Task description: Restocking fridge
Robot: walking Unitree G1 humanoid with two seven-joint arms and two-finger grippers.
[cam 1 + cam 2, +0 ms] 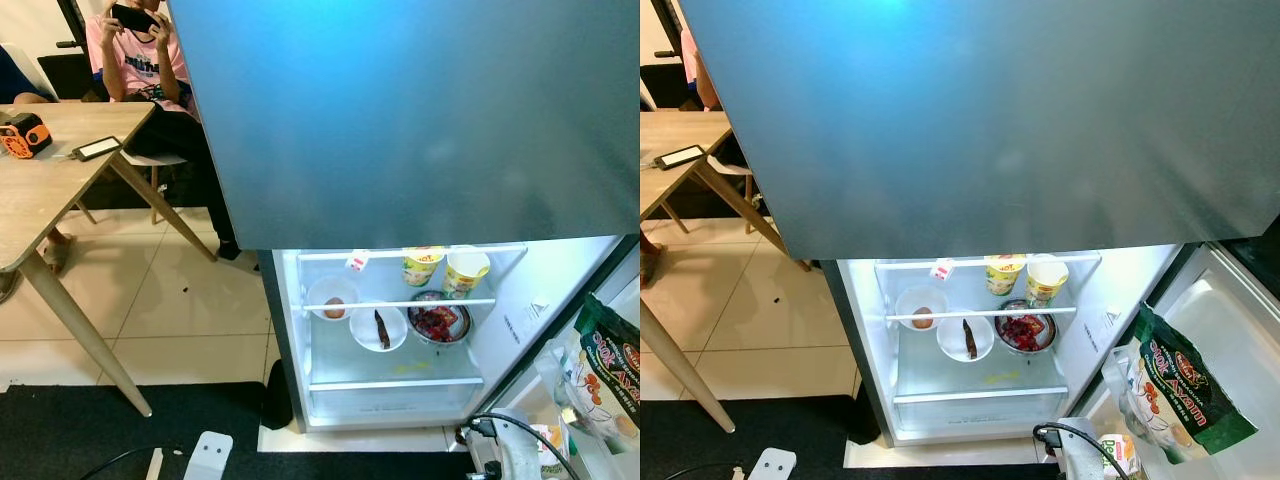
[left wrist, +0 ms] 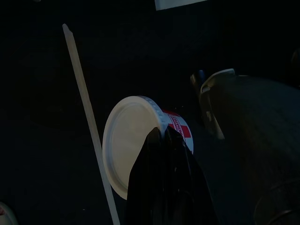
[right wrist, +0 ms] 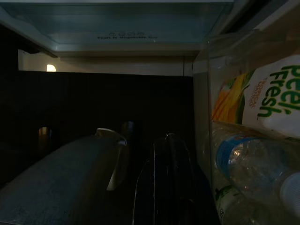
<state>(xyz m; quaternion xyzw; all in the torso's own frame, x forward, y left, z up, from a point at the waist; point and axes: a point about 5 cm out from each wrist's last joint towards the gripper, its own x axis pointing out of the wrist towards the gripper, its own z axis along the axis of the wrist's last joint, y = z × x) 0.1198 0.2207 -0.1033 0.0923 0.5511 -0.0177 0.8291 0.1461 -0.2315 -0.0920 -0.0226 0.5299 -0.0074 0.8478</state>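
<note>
Low beside us, our left gripper point(image 2: 164, 140) clasped a white tub point(image 2: 129, 145) (light, rigid, slick) — best pinched at its rim; right gripper's state we couldn't tell.

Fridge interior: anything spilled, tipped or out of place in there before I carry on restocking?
One thing: a yellowish smear on the lower glass shelf, below the bowls, looks like a spill. The cups and bowls sit upright and nothing has tipped.
</note>
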